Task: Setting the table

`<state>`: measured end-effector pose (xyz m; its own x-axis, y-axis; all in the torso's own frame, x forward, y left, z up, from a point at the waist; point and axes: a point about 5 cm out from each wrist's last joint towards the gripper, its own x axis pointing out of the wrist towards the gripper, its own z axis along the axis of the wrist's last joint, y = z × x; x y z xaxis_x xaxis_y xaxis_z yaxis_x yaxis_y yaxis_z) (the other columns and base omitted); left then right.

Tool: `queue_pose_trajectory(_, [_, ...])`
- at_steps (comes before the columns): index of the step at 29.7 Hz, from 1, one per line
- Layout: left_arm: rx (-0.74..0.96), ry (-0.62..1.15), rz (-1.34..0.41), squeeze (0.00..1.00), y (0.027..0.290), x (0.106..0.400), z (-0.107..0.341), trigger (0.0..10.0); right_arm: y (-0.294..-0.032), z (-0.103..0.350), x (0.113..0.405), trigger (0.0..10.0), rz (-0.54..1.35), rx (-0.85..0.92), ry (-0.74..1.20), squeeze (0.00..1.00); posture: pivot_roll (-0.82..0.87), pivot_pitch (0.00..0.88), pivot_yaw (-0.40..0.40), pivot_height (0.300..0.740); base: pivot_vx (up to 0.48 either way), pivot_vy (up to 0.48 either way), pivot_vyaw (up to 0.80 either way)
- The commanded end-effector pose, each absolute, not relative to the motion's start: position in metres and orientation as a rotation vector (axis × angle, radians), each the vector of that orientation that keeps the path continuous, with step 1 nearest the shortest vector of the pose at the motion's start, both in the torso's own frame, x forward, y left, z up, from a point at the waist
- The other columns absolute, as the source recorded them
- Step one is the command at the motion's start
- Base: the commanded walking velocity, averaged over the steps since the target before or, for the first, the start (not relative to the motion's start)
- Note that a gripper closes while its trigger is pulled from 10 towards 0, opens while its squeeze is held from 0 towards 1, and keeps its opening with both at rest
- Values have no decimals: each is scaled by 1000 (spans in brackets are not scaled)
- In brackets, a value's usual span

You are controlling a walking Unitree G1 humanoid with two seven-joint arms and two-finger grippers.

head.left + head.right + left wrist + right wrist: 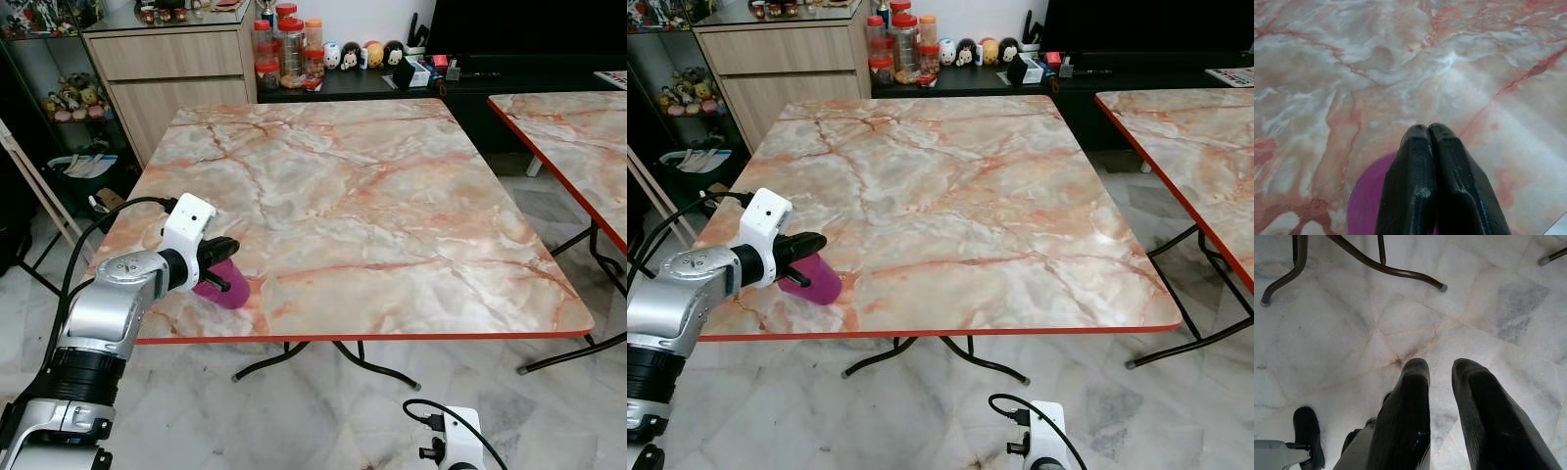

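Note:
A magenta cup (233, 294) tilts just above the near-left corner of the marble table (372, 196), which has a red edge. My left gripper (225, 266) is shut on the cup's rim. In the left wrist view its two black fingers (1415, 161) are pressed together, with the cup (1364, 205) showing below them. My right arm hangs low at the bottom right. In the right wrist view, my right gripper (1441, 368) is open over the floor with nothing between its fingers.
A second marble table (578, 137) stands close on the right. A wooden cabinet (167, 59) and a low black unit with jars (286, 44) and figurines (362, 54) line the back wall. Curved black table legs (323, 357) stand on the tiled floor.

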<state>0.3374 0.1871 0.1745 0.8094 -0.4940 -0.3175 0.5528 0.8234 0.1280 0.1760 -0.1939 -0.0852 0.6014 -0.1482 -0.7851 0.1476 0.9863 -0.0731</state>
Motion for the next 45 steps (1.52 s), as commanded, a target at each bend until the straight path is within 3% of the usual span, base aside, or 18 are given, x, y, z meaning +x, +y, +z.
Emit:
queue_pose_trajectory(1, [252,299,-550,0,191,336,168,10000,-193,-85,177,10000,-173,11,901,0,17,0,14,740,0,0,0])
queue_pose_trajectory(13, [278,342,-536,0,194,333,158,10000,-192,-85,176,10000,-171,7,903,0,19,0,13,740,0,0,0])
queue_pose_trajectory(22, [187,301,-321,0,212,339,161,10000,-192,-86,174,10000,-171,6,907,0,23,0,11,740,0,0,0])
queue_pose_trajectory(36, [213,306,-313,8,213,336,158,10000,-191,-85,177,10000,-159,-2,905,0,31,0,3,740,0,0,0])
queue_pose_trajectory(37, [214,301,-309,1000,214,336,159,10000,-192,-85,177,10000,-160,-2,904,0,31,0,3,740,0,0,0])
queue_pose_trajectory(45, [228,289,-375,1000,208,323,168,10000,-192,-85,176,10000,-160,-5,909,0,36,0,3,740,0,0,0])
